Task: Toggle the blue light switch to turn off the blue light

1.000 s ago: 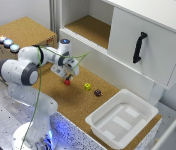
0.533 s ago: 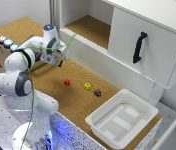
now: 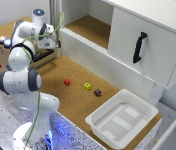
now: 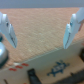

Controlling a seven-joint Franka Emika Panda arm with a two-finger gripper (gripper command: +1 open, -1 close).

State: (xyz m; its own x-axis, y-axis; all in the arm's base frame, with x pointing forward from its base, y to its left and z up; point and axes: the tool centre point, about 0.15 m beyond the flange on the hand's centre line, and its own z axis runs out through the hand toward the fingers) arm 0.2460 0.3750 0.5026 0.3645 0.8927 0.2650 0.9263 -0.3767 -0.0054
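Right now you are looking at a white Franka arm point(image 3: 19, 75) bent back over a raised cork-topped box point(image 3: 3, 52) at the exterior view's left. Its gripper point(image 3: 49, 44) hangs above that box's top, near the edge that faces the cork bench point(image 3: 78, 102).

Through the wrist view, the gripper point(image 4: 38, 31) has its two pale fingers point(image 4: 74, 29) spread wide apart with nothing between them, only orange-brown cork beneath. At one edge of that view a rounded silver-grey shape point(image 4: 3, 53) shows; it is too blurred to say which button it is.

On the far left part of the box top, in the exterior view, you can make out a small row of round silver buttons point(image 3: 4, 40). The blue light switch is among them, but the caps are too small and blurred to tell which one it is. The fingers are apart from that row, not touching it.

Lower on the bench lie a red cube point(image 3: 67, 82), a yellow cube point(image 3: 87, 86) and a dark purple piece point(image 3: 97, 92) in a loose line. A white tray point(image 3: 122, 119) sits at the bench's near right end. Behind, a white cabinet point(image 3: 148, 40) with a black handle point(image 3: 139, 47) stands beside an open shelf point(image 3: 90, 27).
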